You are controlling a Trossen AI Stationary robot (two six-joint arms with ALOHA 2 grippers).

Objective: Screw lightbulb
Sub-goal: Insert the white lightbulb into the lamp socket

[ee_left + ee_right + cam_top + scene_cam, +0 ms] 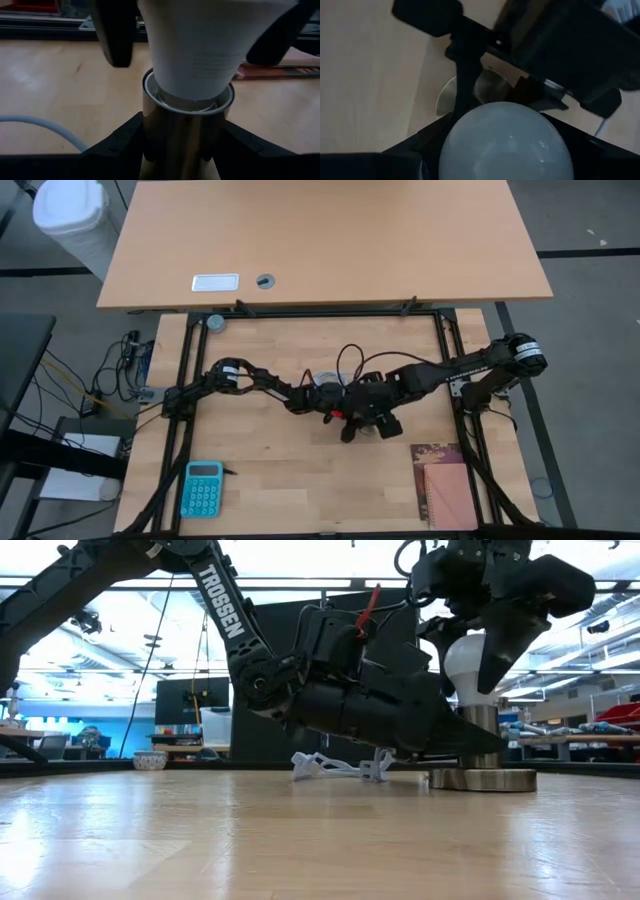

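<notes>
I can read one word. It says "TROSSEN" in white letters, and it runs down the side of my dark arm [222, 602] in the low view. There are tiny grey lines of print on the white neck of the lightbulb [200, 50], but they are too small for me to read.

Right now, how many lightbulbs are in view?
1. The lightbulb stands upright in the metal socket near the table's middle, with the right pincer around its globe and the left pincer around the socket. Others may be hidden behind the arms.
</notes>
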